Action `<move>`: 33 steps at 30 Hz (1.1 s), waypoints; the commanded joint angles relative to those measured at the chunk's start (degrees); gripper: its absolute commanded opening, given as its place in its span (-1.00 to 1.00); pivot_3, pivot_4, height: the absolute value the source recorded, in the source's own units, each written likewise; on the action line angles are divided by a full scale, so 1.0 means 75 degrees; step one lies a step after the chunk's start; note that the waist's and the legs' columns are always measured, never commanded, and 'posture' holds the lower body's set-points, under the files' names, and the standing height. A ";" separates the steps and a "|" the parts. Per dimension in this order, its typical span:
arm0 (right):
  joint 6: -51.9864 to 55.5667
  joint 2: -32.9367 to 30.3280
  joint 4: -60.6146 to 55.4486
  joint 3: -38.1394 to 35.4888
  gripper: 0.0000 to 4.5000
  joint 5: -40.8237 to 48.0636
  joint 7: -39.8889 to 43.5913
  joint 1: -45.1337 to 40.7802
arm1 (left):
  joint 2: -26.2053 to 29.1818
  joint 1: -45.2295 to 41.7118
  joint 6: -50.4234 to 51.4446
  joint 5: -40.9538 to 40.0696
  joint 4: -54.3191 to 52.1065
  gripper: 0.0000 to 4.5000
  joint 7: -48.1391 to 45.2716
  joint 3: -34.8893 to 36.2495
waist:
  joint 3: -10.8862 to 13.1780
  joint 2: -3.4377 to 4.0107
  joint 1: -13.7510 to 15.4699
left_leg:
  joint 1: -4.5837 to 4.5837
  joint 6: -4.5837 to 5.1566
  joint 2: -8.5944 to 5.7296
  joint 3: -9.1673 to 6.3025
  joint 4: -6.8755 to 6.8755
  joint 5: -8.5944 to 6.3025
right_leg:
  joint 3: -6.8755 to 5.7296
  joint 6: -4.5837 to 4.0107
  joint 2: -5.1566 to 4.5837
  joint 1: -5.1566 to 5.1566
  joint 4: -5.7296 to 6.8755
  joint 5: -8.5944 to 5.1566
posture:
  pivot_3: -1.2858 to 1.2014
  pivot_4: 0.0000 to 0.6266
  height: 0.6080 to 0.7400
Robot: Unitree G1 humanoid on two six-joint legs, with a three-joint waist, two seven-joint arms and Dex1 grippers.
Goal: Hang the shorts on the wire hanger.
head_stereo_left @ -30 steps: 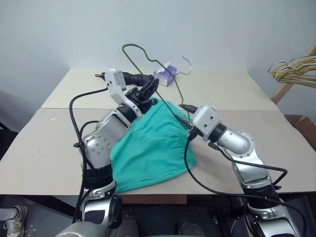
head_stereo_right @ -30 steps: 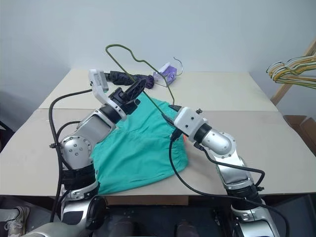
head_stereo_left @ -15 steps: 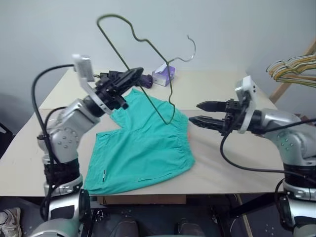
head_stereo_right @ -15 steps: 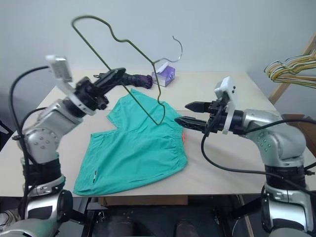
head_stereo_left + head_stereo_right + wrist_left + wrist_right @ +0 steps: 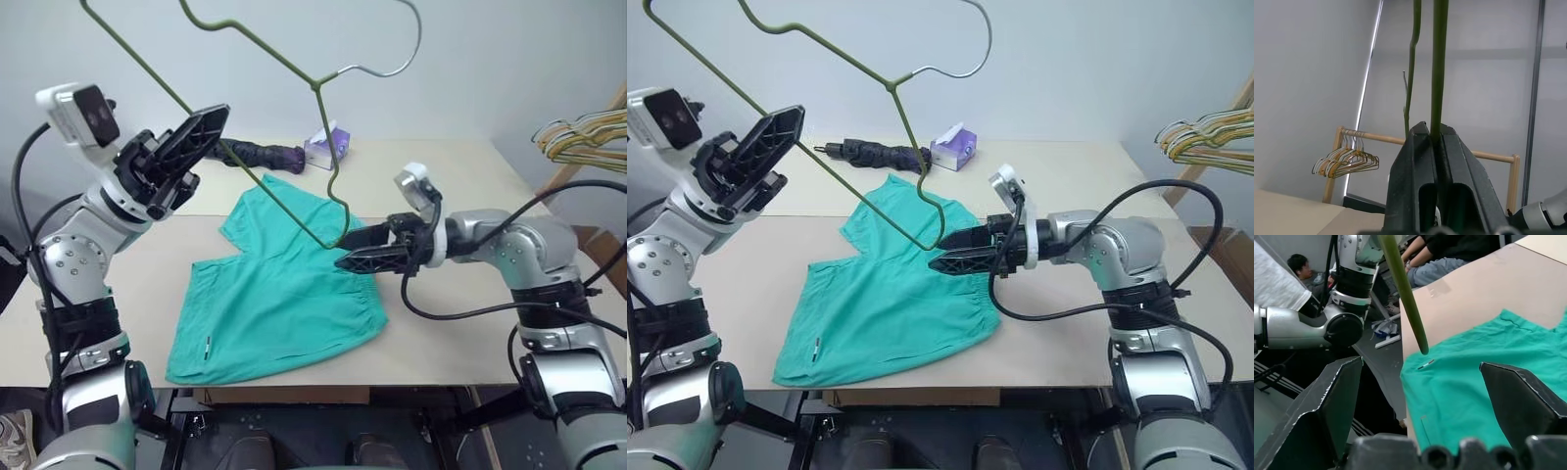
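Note:
The teal-green shorts lie spread flat on the table, waistband toward my right arm. My left gripper is raised high on the left, shut on one long side of the wire hanger. The hanger tilts up over the table with its hook at the top. In the left wrist view the wire runs between the closed fingers. My right gripper is open, level and pointing left, at the hanger's lowest corner just above the waistband. In the right wrist view the wire hangs between the spread fingers over the shorts.
A purple tissue box and a dark bundled object sit at the back of the table. A bunch of coloured hangers hangs on a wooden rack at the right. People sit beyond the table.
My left gripper has lifted the hanger up and to the left, off the shorts. My right gripper opened, swung out to the right, then came back in to the hanger's lower corner.

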 commanded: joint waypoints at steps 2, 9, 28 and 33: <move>0.0097 0.0029 -0.0211 -0.0051 0.99 0.0105 0.0198 -0.0346 | -0.0074 -0.0011 -0.0076 -0.0063 -0.0307 -1.00 -0.0021 -0.0061 | 0.0000 0.0000 0.0016 | -0.0001 0.0000 0.0000 0.0000 0.0001 0.0000 | 0.0000 0.0000 0.0000 0.0000 0.0000 0.0000 | 0.14 -1.00 1.00; 0.0260 0.0111 -0.0196 -0.0140 0.99 0.0189 0.0182 -0.0603 | -0.0171 0.0013 -0.0194 0.0108 -0.0238 -1.00 -0.0121 -0.0203 | 0.0000 0.0000 0.0014 | 0.0000 0.0000 0.0000 0.0000 0.0001 0.0000 | 0.0000 0.0000 0.0000 -0.0001 0.0002 0.0000 | 0.14 -1.00 1.00; 0.0255 0.0215 -0.0248 -0.0248 -1.00 0.0182 -0.0003 -0.0578 | -0.0546 0.0206 -0.0683 0.0638 -0.0151 -0.76 -0.0197 -0.0358 | 0.0000 0.0000 -0.0011 | -0.0002 0.0000 0.0001 0.0000 0.0004 0.0000 | -0.0001 0.0000 0.0001 -0.0002 0.0003 0.0000 | 0.12 -1.00 1.00; 0.0305 0.0364 -0.0338 -0.0586 -1.00 0.0414 -0.0237 -0.0531 | -0.0584 0.0293 -0.0637 0.0913 -0.0189 -0.09 0.0220 -0.0528 | 0.0000 0.0000 -0.0006 | -0.0003 0.0000 0.0001 -0.0001 0.0004 0.0000 | -0.0002 0.0000 0.0001 -0.0001 0.0002 0.0001 | 0.12 -1.00 1.00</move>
